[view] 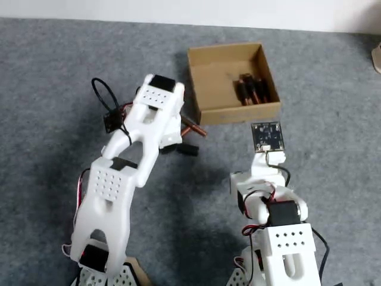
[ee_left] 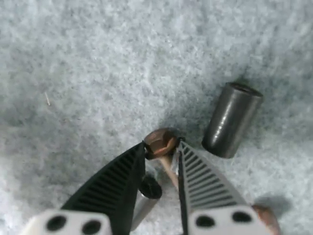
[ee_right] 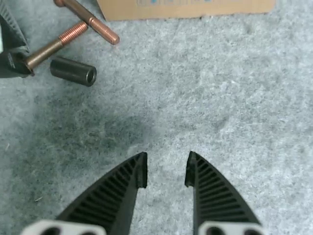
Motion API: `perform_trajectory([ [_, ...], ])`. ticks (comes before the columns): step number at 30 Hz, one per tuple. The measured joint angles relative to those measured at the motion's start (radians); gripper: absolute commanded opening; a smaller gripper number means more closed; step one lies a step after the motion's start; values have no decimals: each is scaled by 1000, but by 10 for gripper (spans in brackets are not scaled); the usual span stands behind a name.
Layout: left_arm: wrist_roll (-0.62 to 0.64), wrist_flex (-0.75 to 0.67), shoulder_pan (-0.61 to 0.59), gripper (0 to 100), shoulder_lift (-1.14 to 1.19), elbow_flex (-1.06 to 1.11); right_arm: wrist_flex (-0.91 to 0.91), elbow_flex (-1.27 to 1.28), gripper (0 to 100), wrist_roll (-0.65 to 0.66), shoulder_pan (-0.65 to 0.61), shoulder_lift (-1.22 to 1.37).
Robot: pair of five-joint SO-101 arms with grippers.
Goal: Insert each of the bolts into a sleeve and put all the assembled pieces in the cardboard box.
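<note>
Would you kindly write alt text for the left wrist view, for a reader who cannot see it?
The left gripper is shut on a copper bolt near its hexagonal head, over grey carpet. A dark sleeve lies on the carpet close by, not touching the bolt.

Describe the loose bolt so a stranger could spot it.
Start at the cardboard box on the grey carpet. Near its corner by the left arm are two copper bolts and a dark sleeve. The loose bolt lies closest to the box; the left gripper holds the other bolt.
</note>
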Motion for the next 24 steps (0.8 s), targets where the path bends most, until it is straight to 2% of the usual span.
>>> perform_trajectory([
  [9,8,55,5,23,37,-68,-21,0,132,2,0,0],
  [14,6,77,46,119,37,-86,-21,0,132,2,0,0],
  [18,8,80,55,123,48,-83,-21,0,132,2,0,0],
  [22,72,83,57,133,48,-84,-21,0,132,2,0,0],
  [24,109,83,58,184,48,-84,-21,0,132,2,0,0],
])
